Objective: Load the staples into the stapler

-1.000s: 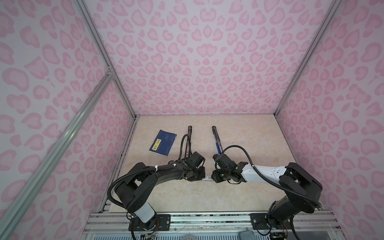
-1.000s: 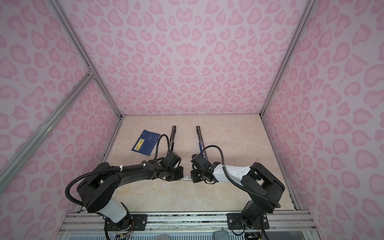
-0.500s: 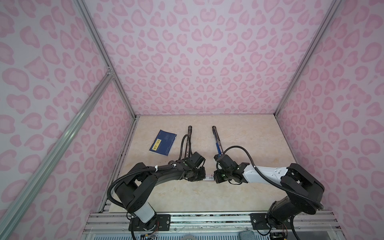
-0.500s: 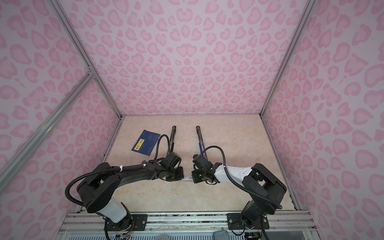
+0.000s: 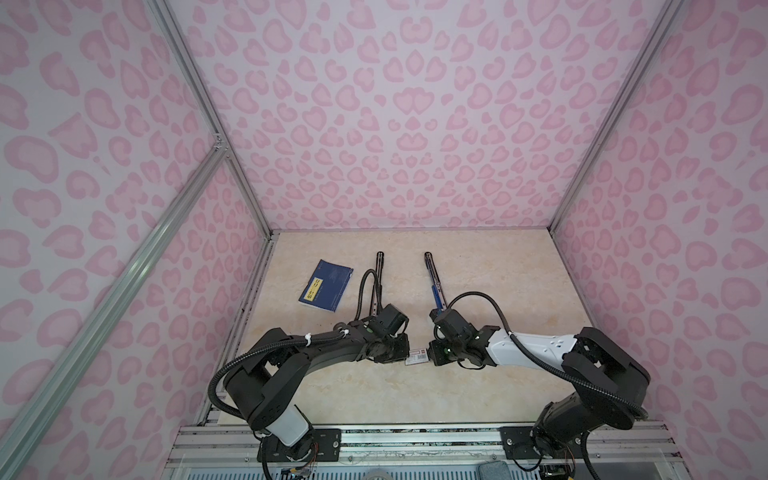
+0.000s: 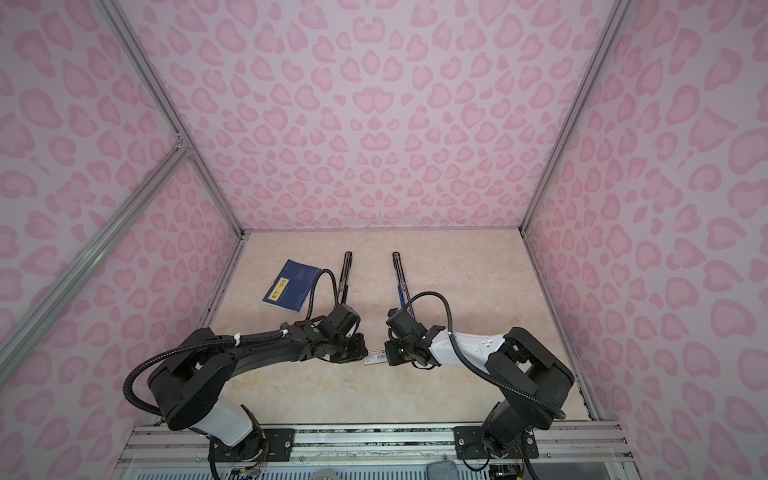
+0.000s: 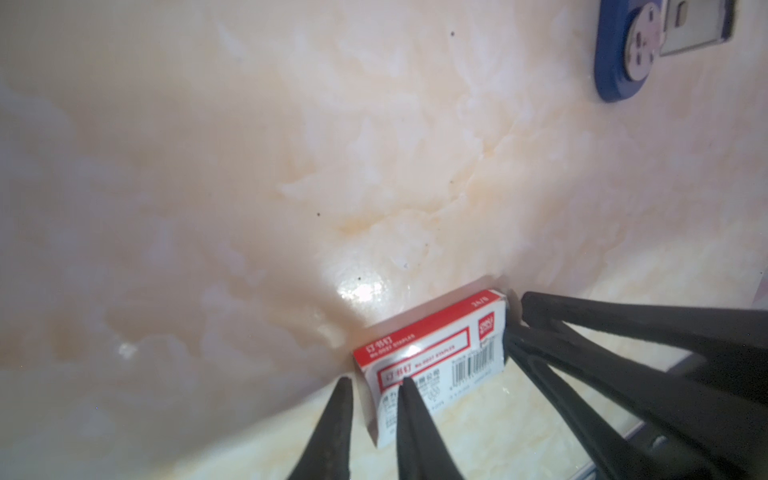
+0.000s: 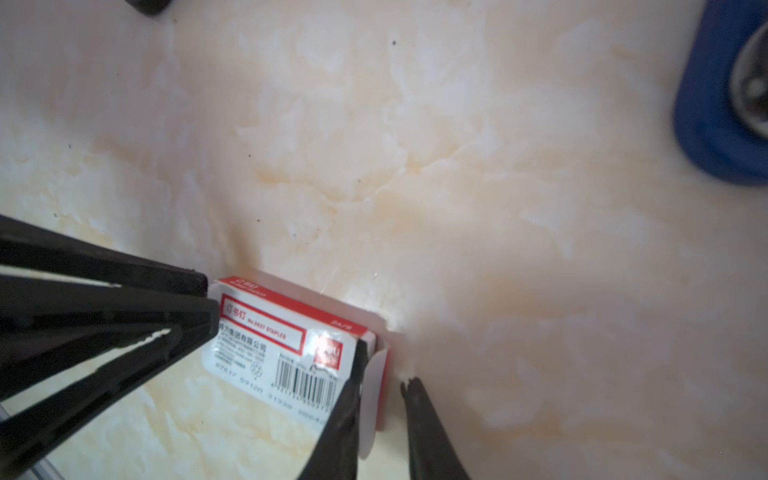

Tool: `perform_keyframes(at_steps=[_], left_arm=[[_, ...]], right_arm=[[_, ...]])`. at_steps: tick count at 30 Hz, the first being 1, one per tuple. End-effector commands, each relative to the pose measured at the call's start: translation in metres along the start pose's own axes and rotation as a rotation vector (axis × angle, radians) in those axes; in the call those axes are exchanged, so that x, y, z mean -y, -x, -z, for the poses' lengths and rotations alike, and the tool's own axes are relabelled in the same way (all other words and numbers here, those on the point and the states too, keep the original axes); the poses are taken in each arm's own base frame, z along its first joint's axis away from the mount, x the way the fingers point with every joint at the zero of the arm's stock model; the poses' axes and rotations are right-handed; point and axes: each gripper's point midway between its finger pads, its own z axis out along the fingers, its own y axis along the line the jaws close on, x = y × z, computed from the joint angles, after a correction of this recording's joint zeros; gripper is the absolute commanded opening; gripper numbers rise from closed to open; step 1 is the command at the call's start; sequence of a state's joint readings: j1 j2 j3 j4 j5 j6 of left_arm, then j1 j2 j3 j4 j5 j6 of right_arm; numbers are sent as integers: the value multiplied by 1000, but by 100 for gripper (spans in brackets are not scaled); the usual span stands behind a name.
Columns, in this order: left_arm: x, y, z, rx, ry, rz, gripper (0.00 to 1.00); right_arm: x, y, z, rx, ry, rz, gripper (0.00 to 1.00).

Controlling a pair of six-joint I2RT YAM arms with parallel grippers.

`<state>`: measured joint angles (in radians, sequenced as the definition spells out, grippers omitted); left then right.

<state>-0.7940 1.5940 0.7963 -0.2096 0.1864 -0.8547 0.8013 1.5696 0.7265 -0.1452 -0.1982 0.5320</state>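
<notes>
Narrowly parted, left gripper and right gripper seemingly straddle opposite ends of the staple box.

Both top views look down from high; both wrist views sit close, sharing the red-and-white box.

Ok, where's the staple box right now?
In a top view the red-and-white staple box lies on the table, near its front centre, with the left gripper at one end and the right gripper at the other.
</notes>
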Motion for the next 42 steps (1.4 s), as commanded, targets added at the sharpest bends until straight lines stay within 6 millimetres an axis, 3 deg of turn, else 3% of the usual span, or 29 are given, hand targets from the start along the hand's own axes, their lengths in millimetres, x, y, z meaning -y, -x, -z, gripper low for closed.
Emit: perform_keyframes(at_steps=[1, 6, 15, 23, 35, 42], left_arm=[[4, 2, 4, 14, -18, 2, 24], [3, 2, 4, 14, -18, 1, 24], [6, -2, 3, -1, -36, 0, 22], [11, -9, -1, -25, -59, -7, 19], [7, -9, -6, -29, -36, -8, 3], [4, -9, -5, -25, -24, -8, 3]], right_arm=[[3, 0, 2, 3, -16, -5, 21], [2, -2, 1, -5, -12, -3, 13], [2, -2, 2, -1, -8, -7, 9], [2, -3, 1, -1, -6, -12, 14], [3, -1, 4, 6, -8, -13, 15], [10, 4, 10, 30, -21, -34, 26]])
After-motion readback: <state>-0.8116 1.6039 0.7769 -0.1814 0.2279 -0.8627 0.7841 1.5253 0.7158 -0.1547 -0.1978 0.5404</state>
